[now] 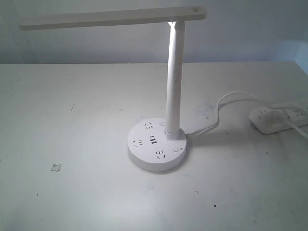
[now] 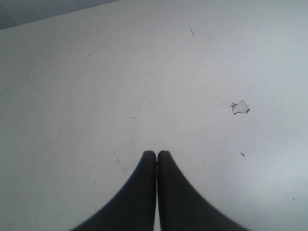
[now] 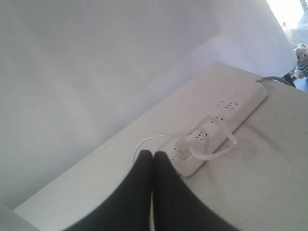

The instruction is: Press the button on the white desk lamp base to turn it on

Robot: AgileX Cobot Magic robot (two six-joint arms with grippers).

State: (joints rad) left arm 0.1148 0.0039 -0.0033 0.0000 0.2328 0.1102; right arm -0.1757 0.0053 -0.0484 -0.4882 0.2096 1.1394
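The white desk lamp base (image 1: 157, 145) is a round puck near the table's middle, with socket holes, dark USB slots and small round buttons (image 1: 174, 150) on top. Its slim pole (image 1: 174, 77) rises to a flat horizontal head (image 1: 113, 18). Neither gripper shows in the exterior view. In the left wrist view my left gripper (image 2: 156, 155) is shut, dark fingers together over bare table. In the right wrist view my right gripper (image 3: 152, 155) is shut too, hanging just short of the power strip (image 3: 219, 127). The lamp base appears in neither wrist view.
A long white power strip (image 1: 279, 118) lies at the right edge with a plug (image 3: 183, 149) in it and a white cord (image 1: 226, 103) running to the lamp base. A small scrap of debris (image 1: 56, 167) lies left of the base, the same debris (image 2: 240, 107) ahead of the left fingers.
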